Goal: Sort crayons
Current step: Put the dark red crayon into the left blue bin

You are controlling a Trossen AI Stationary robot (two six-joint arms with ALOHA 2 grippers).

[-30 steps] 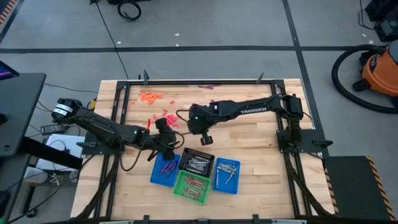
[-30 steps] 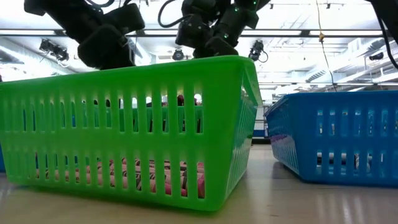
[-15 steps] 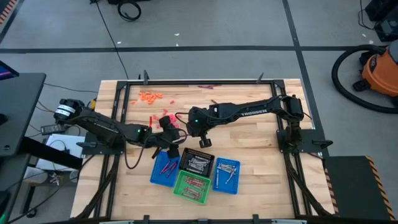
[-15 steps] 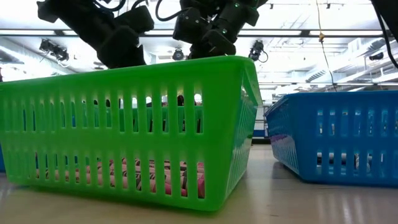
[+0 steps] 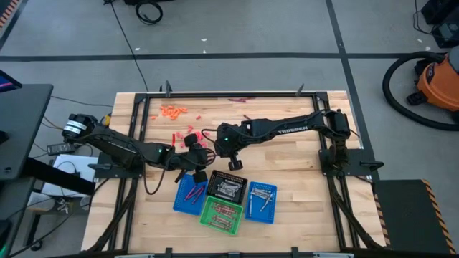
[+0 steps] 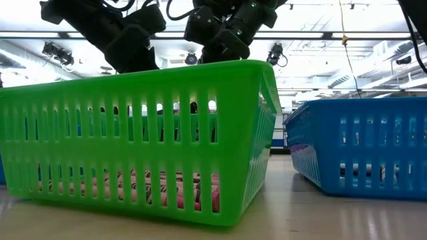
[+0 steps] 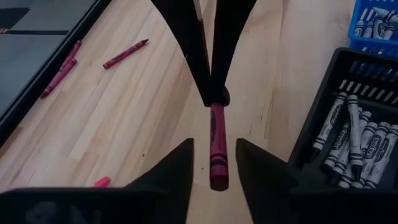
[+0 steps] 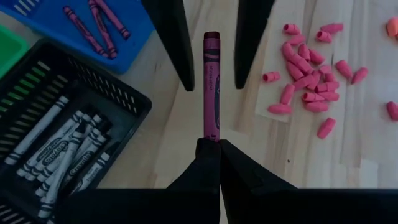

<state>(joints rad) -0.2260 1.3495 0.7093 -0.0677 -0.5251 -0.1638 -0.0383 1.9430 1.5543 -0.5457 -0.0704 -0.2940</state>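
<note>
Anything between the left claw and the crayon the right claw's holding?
Nothing visible. The crayon sits between the left claw's open fingers, with a gap on either side; the right claw is shut on its other end.

You get bright, even overhead light; ceiling strip lamps (image 6: 333,45) glare behind the translucent green plastic mesh basket (image 6: 140,133), and the pale wooden tabletop (image 6: 300,213) blurs up close.
</note>
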